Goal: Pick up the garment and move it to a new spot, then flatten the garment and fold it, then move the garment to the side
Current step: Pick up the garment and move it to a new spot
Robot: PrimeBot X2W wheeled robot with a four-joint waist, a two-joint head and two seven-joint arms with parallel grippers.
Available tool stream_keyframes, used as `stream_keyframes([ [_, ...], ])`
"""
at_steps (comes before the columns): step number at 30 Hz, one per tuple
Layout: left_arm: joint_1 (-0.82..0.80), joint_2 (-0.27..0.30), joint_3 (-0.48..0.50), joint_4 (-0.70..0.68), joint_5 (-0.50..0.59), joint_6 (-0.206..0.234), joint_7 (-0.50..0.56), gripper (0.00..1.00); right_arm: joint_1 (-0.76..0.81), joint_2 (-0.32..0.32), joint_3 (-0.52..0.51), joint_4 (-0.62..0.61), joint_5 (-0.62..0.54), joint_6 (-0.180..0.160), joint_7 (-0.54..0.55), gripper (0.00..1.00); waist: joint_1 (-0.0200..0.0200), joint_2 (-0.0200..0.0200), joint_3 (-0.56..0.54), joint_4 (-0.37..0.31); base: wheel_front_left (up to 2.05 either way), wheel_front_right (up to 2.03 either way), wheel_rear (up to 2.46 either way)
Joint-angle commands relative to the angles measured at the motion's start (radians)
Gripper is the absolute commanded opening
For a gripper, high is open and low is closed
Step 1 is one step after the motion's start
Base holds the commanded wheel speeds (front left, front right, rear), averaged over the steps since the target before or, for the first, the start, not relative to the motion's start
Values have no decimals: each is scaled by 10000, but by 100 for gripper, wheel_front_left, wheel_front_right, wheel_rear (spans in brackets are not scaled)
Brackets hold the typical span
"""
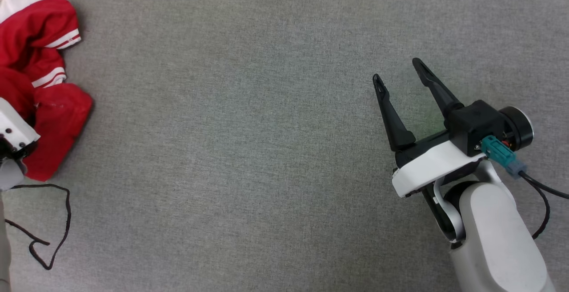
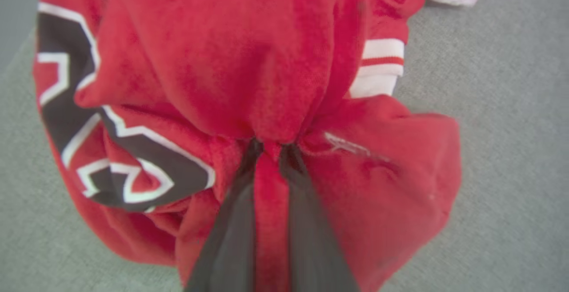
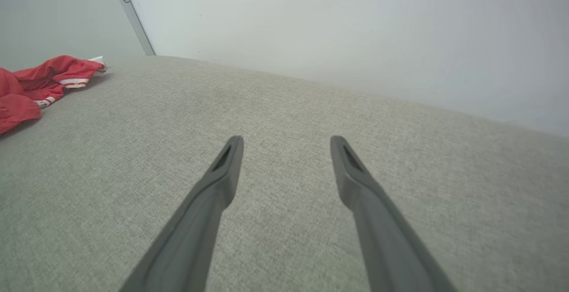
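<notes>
Garment (image 1: pixel 44 74): soft red knit, crumpled into a lumpy heap at the far left edge of the head view, lying on a grey woven surface (image 1: pixel 249 150). The heap's long axis runs up and down that view; a white sleeve and red-white striped trim lie at its far end. Black, white-outlined lettering wraps one flank in the left wrist view.

Left gripper (image 2: pixel 271 147): fingers nearly together, pinching a raised ridge of red cloth.

Right gripper (image 1: pixel 398 70): slender dark tapered fingers spread wide, nothing between them, above bare surface well apart from the garment.

A thin black cable (image 1: pixel 53 221) loops near the heap.
</notes>
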Motion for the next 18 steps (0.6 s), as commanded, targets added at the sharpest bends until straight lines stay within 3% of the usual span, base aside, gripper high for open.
stream_keyframes([
  [1, 65, -78, -83, -79, 107, -51, -253, 0, -133, -2, -11, 24, -16, -7, -34, 100, -2, 0, -129, 29, 0, 0, 0],
  [13, -519, 373, -697, -892, 1625, 416, -4339, 0, 699, -2, -162, 373, 434, -7, -238, 100, -2, 0, -2024, 188, 0, 0, 0],
  [18, -767, 264, -1056, -904, 2106, 299, -6135, 0, 1161, -2, -386, 425, 720, -7, -386, 100, -2, 0, -2901, 125, 0, 0, 0],
])
